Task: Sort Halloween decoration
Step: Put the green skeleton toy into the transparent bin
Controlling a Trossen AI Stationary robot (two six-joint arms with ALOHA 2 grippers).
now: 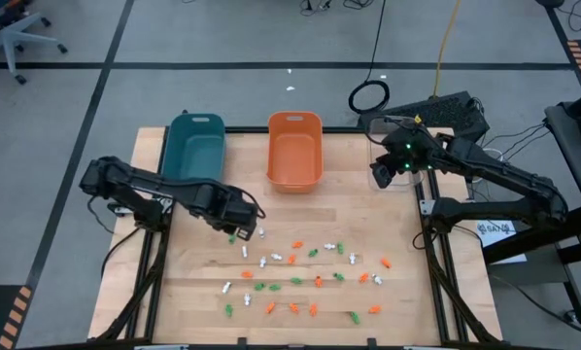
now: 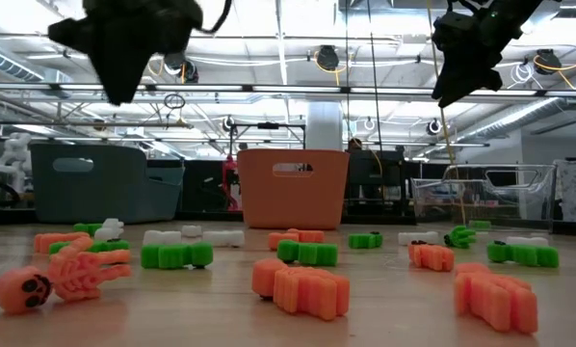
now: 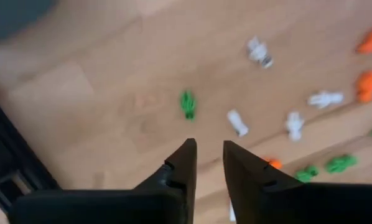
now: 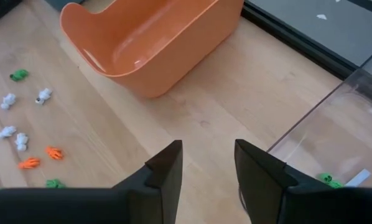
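1. Two arms work over the wooden table [image 1: 193, 292]; the left gripper [image 1: 236, 222] hangs above the table's left-middle part, just in front of the teal bin [image 1: 195, 146].
2. Seen from its wrist camera, the left gripper [image 3: 208, 163] has its fingers a narrow gap apart with nothing between them; a green trinket [image 3: 187, 104] lies on the wood beyond the tips.
3. The right gripper [image 1: 381, 173] hovers near the table's far right edge, between the orange bin [image 1: 294, 148] and the clear bin [image 1: 395, 156].
4. Its fingers [image 4: 164, 168] stand moderately apart and hold nothing; bare wood shows in the gap.
5. One small green piece [image 4: 326, 179] lies inside the clear bin.
6. The Halloween decoration [image 1: 300, 277], a scatter of orange, white and green trinkets, is spread across the near half of the table, in front of the bins.
7. At table level, an orange skeleton figure [image 2: 62, 278] lies nearest on the left, with orange and green pieces beside it.
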